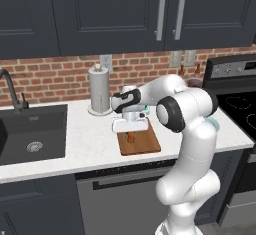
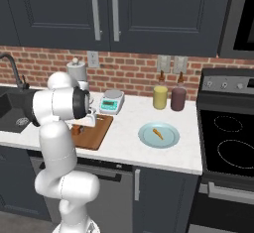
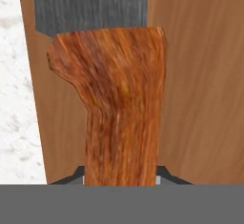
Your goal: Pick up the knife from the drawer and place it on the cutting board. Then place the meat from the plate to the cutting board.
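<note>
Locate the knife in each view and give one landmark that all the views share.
Left base view: the knife sits at centre, under the pincer, over the board.
Right base view: its orange handle peeks out left of centre, beside the arm.
Hand view: handle fills the middle, blade at top.
Shared landmark: the cutting board.

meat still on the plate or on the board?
On the plate: the meat lies at its middle, well right of the board.

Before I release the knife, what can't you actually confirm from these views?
- Knife blade tip: cut off by the hand view's top edge.
- Whether the knife touches the cutting board: the tool and arm hide it in both base views.
- Meat on the plate: too small for detail.
</note>
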Controlling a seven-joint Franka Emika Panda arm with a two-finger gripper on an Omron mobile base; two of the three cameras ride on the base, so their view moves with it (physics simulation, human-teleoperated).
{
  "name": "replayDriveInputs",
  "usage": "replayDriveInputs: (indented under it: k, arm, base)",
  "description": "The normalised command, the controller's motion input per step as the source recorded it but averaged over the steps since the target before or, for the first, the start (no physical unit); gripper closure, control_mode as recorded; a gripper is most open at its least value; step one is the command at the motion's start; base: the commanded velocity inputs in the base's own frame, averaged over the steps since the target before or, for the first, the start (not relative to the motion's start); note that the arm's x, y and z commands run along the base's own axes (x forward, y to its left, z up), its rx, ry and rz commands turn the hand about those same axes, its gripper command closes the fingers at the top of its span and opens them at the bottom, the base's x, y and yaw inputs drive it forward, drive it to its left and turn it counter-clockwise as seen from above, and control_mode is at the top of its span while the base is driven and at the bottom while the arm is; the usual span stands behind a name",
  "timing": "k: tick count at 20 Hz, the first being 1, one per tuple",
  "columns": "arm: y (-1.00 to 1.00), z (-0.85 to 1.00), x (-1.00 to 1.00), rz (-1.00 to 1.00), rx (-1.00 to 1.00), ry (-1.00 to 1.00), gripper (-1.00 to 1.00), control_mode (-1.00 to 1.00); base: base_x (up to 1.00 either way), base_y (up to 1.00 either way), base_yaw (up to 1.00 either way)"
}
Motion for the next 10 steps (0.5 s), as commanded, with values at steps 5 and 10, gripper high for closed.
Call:
replayDriveInputs:
  k: [5, 10]
  arm:
    - [0.12, -0.2, -0.04, 0.02, -0.02, 0.03, -1.0, -1.0]
    - [0.0, -0.03, -0.02, 0.0, -0.01, 0.0, -1.0, -1.0]
  base:
    - [0.0, 0.0, 0.0]
    - [0.0, 0.0, 0.0]
